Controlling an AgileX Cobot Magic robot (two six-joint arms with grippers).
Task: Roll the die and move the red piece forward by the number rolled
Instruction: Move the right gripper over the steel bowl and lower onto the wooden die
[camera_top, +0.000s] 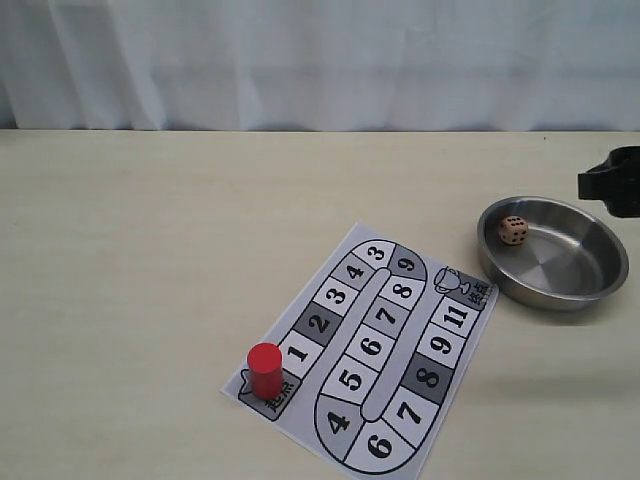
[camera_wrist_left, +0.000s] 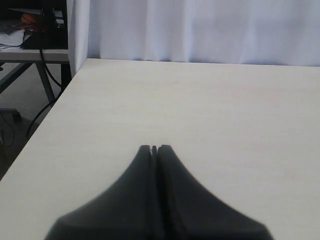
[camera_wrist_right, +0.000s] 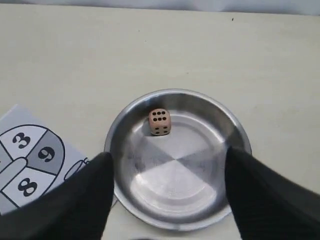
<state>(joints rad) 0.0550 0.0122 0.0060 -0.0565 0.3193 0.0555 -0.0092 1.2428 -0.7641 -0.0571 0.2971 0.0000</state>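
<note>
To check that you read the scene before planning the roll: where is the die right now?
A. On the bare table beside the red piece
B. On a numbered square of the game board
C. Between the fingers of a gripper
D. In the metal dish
D: the die lies inside the metal dish, close to its rim, with nothing gripping it.
</note>
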